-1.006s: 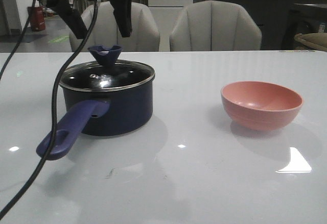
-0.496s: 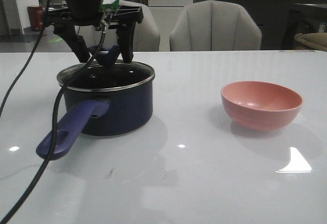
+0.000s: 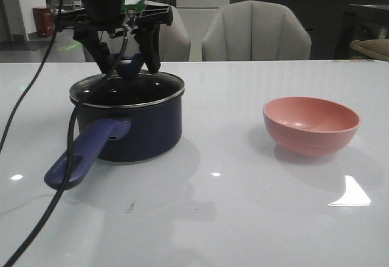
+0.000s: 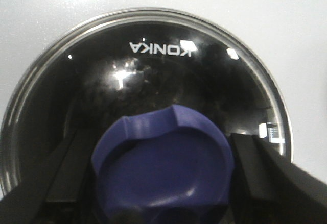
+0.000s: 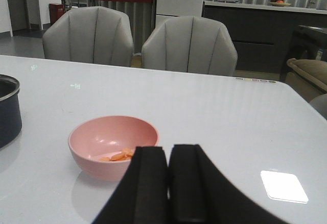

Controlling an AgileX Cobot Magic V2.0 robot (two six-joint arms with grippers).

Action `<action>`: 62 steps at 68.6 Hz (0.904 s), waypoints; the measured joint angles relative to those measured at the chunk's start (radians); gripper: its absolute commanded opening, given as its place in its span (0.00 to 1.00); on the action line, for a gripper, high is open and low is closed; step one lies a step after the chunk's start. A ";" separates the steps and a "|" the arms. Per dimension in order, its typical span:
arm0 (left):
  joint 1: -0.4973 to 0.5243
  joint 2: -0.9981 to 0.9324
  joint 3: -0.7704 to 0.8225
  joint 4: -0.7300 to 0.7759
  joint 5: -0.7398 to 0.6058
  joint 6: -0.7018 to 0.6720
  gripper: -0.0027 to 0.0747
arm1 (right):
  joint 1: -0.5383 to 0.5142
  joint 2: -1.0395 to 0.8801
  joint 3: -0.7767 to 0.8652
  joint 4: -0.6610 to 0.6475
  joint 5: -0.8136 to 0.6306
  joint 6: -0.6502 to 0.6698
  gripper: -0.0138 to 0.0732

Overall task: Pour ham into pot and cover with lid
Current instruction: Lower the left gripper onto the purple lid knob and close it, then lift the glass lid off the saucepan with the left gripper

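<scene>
My left gripper (image 3: 129, 66) is closed, one finger on each side of the flared blue-purple knob (image 4: 163, 170), holding it. That knob sits directly between the fingers, atop the round steel-rimmed glass lid (image 4: 153, 76), which rests flat on the dark navy saucepan (image 3: 143, 127). The knob's axis is vertical. My right gripper (image 5: 168, 183), fingers pressed together and empty, hangs well apart, near the pink bowl (image 5: 92, 147).

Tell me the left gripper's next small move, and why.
Probably lift the lid with the left gripper: its fingers already grip the knob, the lid covers the pot, and ham sits in the pink bowl.
</scene>
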 measured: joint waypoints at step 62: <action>0.011 -0.054 0.000 0.040 0.064 -0.002 0.28 | 0.000 0.000 0.000 0.000 0.000 0.000 0.33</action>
